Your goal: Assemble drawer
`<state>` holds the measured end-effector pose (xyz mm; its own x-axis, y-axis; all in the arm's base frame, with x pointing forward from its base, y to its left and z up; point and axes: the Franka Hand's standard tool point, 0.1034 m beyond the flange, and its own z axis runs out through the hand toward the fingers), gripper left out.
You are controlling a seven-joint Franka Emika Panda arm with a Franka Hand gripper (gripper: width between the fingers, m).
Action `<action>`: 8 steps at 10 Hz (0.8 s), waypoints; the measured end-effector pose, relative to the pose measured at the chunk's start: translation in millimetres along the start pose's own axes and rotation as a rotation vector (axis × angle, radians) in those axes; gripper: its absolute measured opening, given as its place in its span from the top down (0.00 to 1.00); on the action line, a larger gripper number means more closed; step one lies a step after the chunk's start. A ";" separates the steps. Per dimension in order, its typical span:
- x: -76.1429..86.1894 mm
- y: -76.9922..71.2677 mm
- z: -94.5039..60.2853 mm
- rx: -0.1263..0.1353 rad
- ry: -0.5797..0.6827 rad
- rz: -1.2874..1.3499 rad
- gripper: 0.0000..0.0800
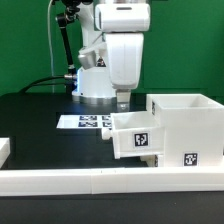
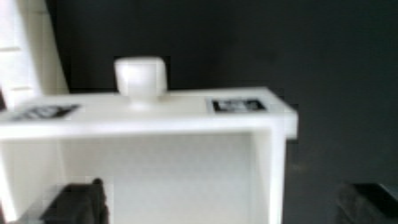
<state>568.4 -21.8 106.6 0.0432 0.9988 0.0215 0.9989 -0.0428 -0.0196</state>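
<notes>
The tall white housing (image 1: 186,128) stands at the exterior view's right, with a tag on its front. A smaller white tray (image 1: 136,138) with a tag sits against its left side; how far in it reaches I cannot tell. In the wrist view the tray (image 2: 160,150) shows a round knob (image 2: 139,78) and two tags on its front wall. My gripper (image 1: 122,99) hangs just above the tray's far side wall. Its jaws are open (image 2: 222,203), one finger (image 2: 75,205) over the tray's hollow, the other (image 2: 370,205) outside the tray's side wall. It holds nothing. A second tray's front shows low in the housing, under the open one.
The marker board (image 1: 88,122) lies flat behind the tray, in front of the robot base (image 1: 95,85). Long low white border bars (image 1: 100,181) run along the front. A white block end (image 1: 4,150) shows at the exterior view's left edge.
</notes>
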 end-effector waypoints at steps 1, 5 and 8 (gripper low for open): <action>-12.5 4.2 1.6 0.017 0.000 -0.014 0.19; -29.1 21.9 2.7 0.032 0.008 -0.017 0.19; -38.5 16.7 31.2 0.057 0.134 -0.031 0.19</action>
<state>582.8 -60.3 74.2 0.0184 0.9876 0.1558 0.9973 -0.0070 -0.0736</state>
